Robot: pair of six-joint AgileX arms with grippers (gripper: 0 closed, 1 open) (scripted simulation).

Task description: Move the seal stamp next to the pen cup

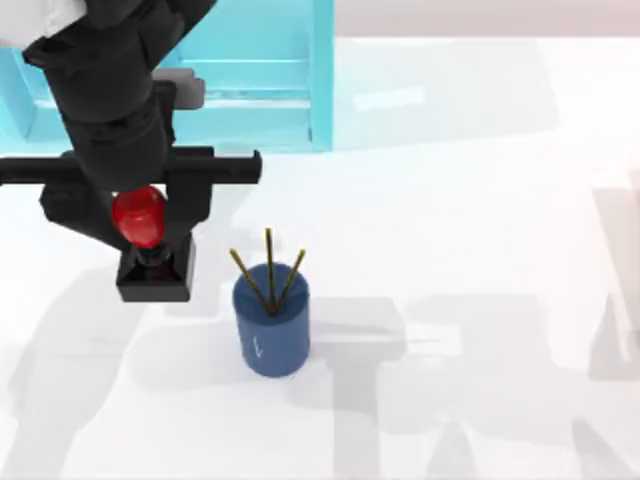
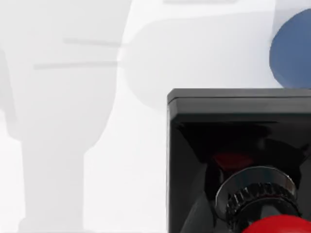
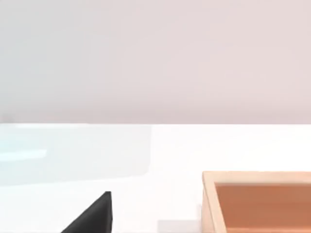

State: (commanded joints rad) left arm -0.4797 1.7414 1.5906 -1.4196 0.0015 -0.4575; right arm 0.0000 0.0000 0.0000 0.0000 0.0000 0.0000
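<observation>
Left wrist view gives the nearest look: the seal stamp (image 2: 233, 160) sits right under the camera, its square black base held above the white surface (image 2: 97, 145) as far as I can judge, and a piece of the pen cup (image 2: 291, 53) is a little beyond it. Seen from above, the left pincer (image 1: 143, 222) is clenched around the red knob of the stamp, and the stamp is just beside the blue cup, on its left and slightly farther back, not touching. The risk I see is with the three pencils leaning out of the cup: if the arm leaves sideways toward the cup, a finger could catch them and tip it. Releasing while the base is not flat could also make the stamp fall over. The left arm comes in from the far left edge and points steeply down. Behind it stands a light blue rack (image 1: 250, 80). The right arm is parked away, near a wooden box (image 3: 257, 204).
</observation>
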